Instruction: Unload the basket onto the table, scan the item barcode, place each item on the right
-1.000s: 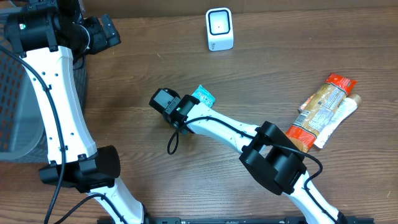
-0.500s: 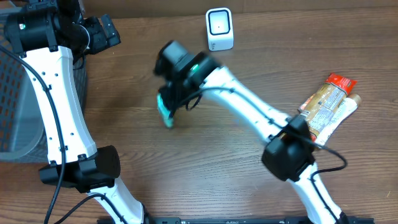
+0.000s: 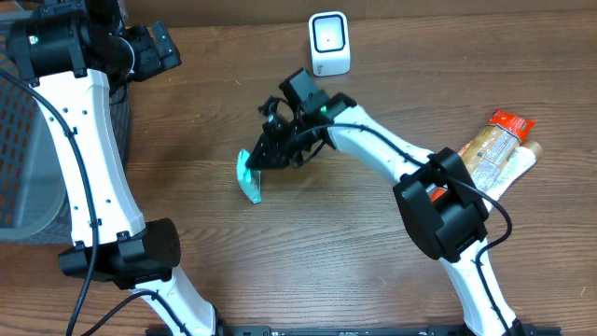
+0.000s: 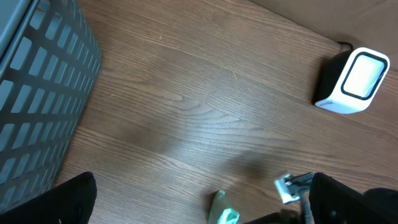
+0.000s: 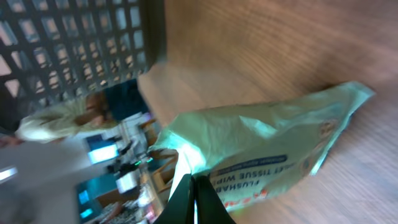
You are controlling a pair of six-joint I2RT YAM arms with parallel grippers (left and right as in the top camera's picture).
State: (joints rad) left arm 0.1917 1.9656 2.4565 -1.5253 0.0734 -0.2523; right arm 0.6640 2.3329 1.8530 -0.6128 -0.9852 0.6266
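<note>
The white barcode scanner stands at the far edge of the wooden surface. The right gripper is on the robot's side of the scanner and a little to its left. It is clenched on one edge of a pale green wipes packet. The packet hangs down from the gripper, away from the scanner and well apart from it. From here I cannot tell whether its lower corner touches the surface. In the right wrist view the gripper's fingers pinch the packet's edge, and the printed face reads partly "tissue wip".

The left gripper is well to the left of the scanner, raised, with its jaws spread wide and nothing between them. A grey mesh basket sits further left of the scanner, at the surface's edge. Far to the right of the scanner, a snack packet and a white tube lie side by side, touching, one with orange-red ends.
</note>
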